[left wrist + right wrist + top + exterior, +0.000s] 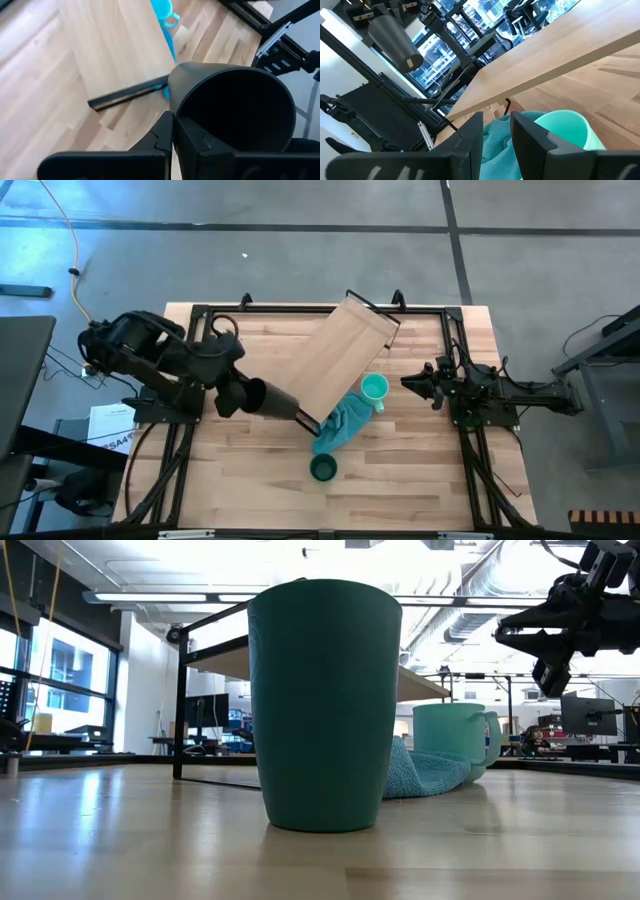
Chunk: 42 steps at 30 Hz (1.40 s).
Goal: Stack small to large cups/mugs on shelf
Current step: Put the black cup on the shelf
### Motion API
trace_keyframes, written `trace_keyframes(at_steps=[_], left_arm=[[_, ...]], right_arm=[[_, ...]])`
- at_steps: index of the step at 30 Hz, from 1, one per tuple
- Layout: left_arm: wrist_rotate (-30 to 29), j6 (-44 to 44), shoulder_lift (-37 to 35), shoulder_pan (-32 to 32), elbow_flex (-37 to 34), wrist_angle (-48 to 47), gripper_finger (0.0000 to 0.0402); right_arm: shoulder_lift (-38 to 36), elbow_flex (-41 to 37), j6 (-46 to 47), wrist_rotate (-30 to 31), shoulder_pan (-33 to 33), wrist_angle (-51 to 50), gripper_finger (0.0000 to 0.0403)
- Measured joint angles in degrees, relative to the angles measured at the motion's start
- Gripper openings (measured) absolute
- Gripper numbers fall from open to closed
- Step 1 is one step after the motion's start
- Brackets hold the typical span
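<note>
1. The left gripper has its fingers clamped on the rim of the black cup, held tilted by the shelf's near-left corner.
2. The shelf lies diagonally across the table's far middle.
3. The mint mug stands beside the shelf's right edge, touching the teal cloth; the dark green cup stands nearer the front edge.
4. The right gripper hovers by the mug, fingers slightly apart, holding nothing.

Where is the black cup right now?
In the high view, the black cup is held on its side in the left gripper, at the table's left, by the near-left end of the shelf.
</note>
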Motion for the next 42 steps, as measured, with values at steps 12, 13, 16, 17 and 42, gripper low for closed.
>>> trace_keyframes(at_steps=[12, 13, 16, 17, 42], left_arm=[[-12.08, 1.72, -3.18, 0.00, 0.93, 0.00, 0.0000], [-13.04, 1.75, -3.30, 0.00, 0.93, 0.02, 0.0000], [-15.35, 2.55, -3.32, 0.00, 0.93, 0.02, 0.0000], [-15.90, 2.59, -3.32, 0.00, 0.93, 0.02, 0.0000], [-1.05, 18.66, 2.11, 18.64, 0.84, 9.39, 0.0000]], right_arm=[[0.00, 0.00, 0.01, 0.00, 0.00, 0.00, 0.0089], [0.00, 0.00, 0.01, 0.00, 0.00, 0.01, 0.0089], [0.00, 0.00, 0.00, 0.00, -0.01, 0.00, 0.0089], [0.00, 0.00, 0.00, 0.00, 0.00, 0.00, 0.0089], [0.20, -0.04, 0.62, 0.02, 0.00, 0.11, 0.0089]])
